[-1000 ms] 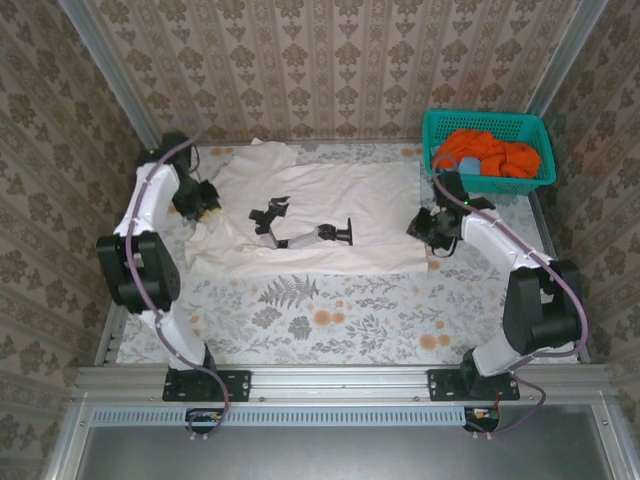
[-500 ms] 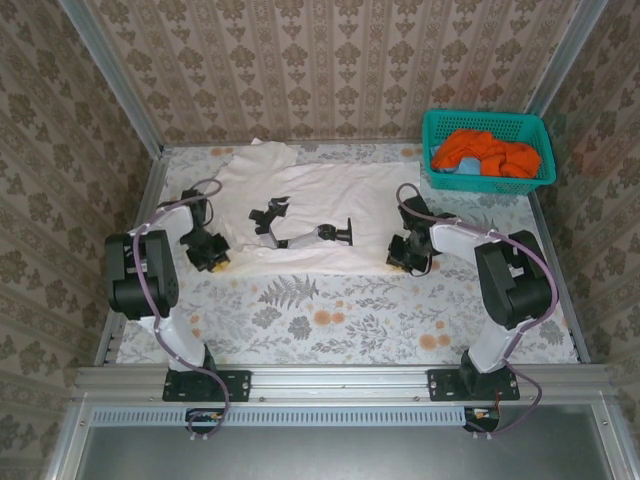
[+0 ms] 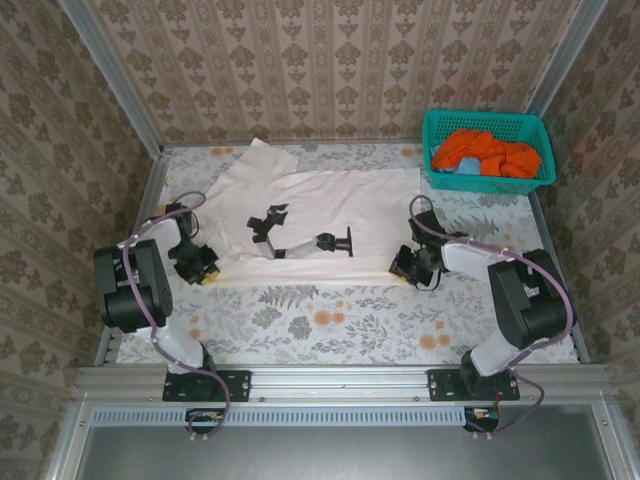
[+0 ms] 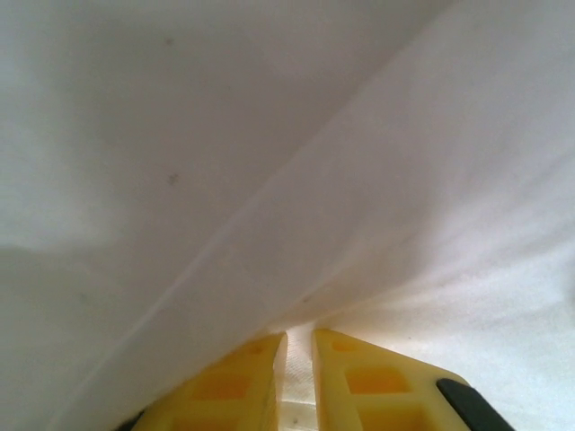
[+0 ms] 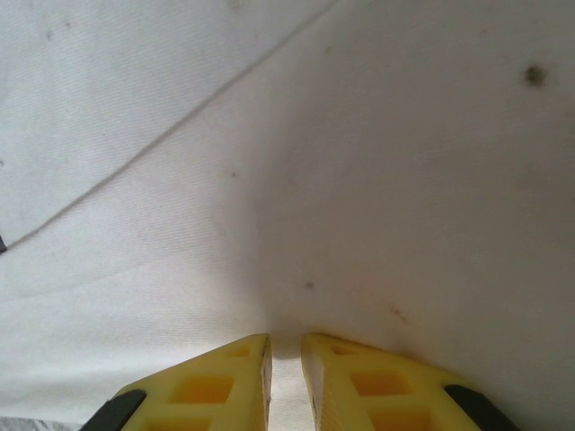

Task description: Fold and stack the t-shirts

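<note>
A: Where's the cream t-shirt [image 3: 375, 200]?
B: Spread mid-frame. The left gripper [image 3: 203, 268] pinches its lower-left corner, the right gripper [image 3: 408, 265] its lower-right, both nearly closed on cloth.
A: And the orange t-shirts [image 3: 490, 152]?
B: Upper right, in the basket [image 3: 485, 114].

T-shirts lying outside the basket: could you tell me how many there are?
1: the cream-white t-shirt spread on the table. The orange cloth in the basket may be more shirts.

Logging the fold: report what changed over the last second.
The left gripper and right gripper came back toward the near side, each pinching the white shirt. They dragged its near edge closer and pulled it flatter. The basket of orange shirts stayed put.
</note>
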Controlling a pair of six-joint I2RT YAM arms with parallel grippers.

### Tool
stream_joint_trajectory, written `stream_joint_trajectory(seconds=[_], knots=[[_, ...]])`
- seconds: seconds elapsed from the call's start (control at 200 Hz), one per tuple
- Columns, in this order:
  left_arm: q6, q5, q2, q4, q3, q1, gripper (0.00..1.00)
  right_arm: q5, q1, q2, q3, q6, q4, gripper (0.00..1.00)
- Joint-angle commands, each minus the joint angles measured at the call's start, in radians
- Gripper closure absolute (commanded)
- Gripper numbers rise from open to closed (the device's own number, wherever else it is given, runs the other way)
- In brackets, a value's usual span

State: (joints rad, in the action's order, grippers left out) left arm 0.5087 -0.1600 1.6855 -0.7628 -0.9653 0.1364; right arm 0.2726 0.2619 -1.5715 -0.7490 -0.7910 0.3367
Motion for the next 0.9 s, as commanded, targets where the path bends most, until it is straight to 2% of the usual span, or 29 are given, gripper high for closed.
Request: stream_joint_trajectory(seconds=[0.0,0.185,0.305,0.42,0.495,0.57,0.685,0.795,0.895], knots=[[0.042,0.048,-0.051,-0.061,0.069,0.034,0.83,-0.049,0.001,0.026,0.107,-0.047,0.155,0.77],[0.1,0.046,-0.184,-0.082,0.163,0.049,0.82,-0.029,0.013,0.134,0.203,-0.078,0.187,0.75],[0.11,0.045,-0.287,-0.085,0.214,0.08,0.78,-0.036,0.016,0.235,0.223,-0.068,0.196,0.63],[0.097,0.015,-0.291,-0.093,0.173,0.104,0.76,-0.035,0.017,0.327,0.195,-0.055,0.184,0.47],[0.085,-0.017,-0.276,-0.112,0.11,0.103,0.77,-0.012,0.028,0.372,0.158,-0.052,0.124,0.44],[0.081,-0.046,-0.288,-0.127,0.054,0.088,0.77,-0.036,0.081,0.39,0.099,-0.036,0.054,0.42],[0.068,-0.046,-0.306,-0.141,-0.006,0.011,0.76,-0.06,0.215,0.287,-0.049,0.043,-0.028,0.42],[0.053,-0.05,-0.269,-0.148,-0.02,-0.06,0.77,-0.038,0.37,0.054,-0.258,0.15,-0.011,0.42],[0.051,-0.07,-0.24,-0.117,0.02,-0.074,0.78,-0.039,0.517,-0.143,-0.492,0.278,0.053,0.42]])
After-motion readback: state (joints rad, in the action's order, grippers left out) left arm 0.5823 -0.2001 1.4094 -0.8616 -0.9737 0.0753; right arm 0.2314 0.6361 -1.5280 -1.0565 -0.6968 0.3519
